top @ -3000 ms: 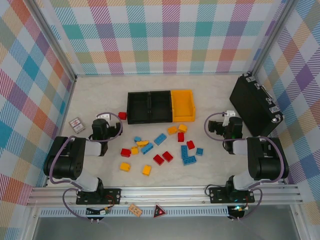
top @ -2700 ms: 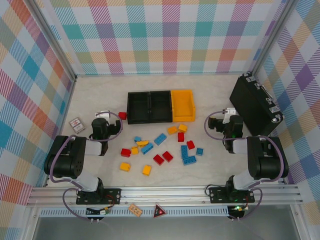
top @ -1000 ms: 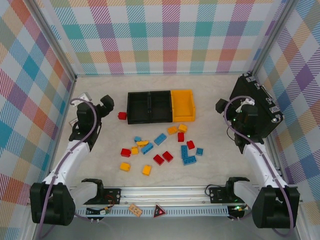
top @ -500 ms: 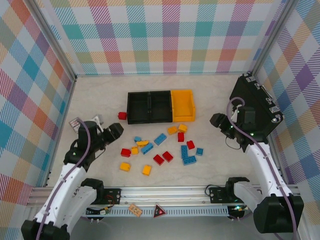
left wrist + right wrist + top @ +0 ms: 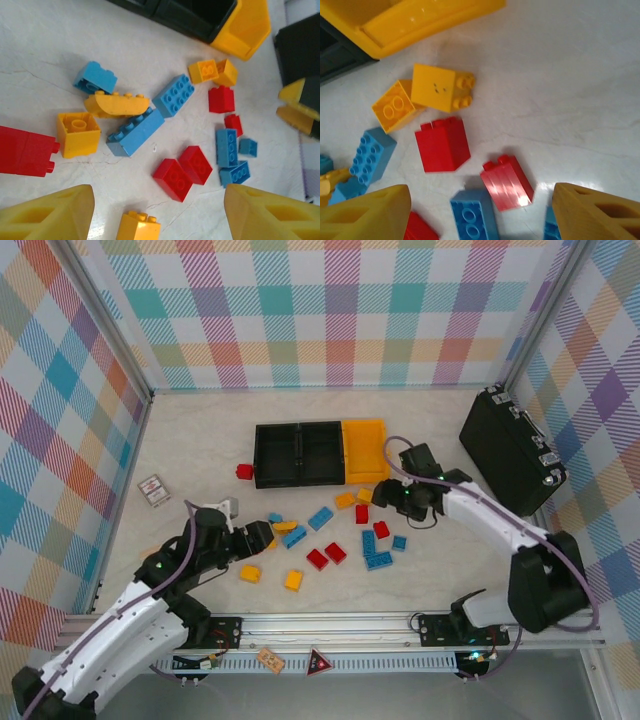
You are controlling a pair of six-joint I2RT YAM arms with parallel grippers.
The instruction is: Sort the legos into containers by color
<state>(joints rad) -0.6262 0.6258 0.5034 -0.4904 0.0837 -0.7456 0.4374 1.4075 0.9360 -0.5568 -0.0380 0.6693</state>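
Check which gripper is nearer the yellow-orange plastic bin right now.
Right. The right gripper hovers just off the yellow-orange plastic bin's near right corner; the left gripper is at the left edge of the scattered lego bricks, well short of it.

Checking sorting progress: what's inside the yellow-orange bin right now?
Nothing visible in the yellow-orange bin: the top view shows bare floor. The right arm covers its near right corner, so that part cannot be checked.
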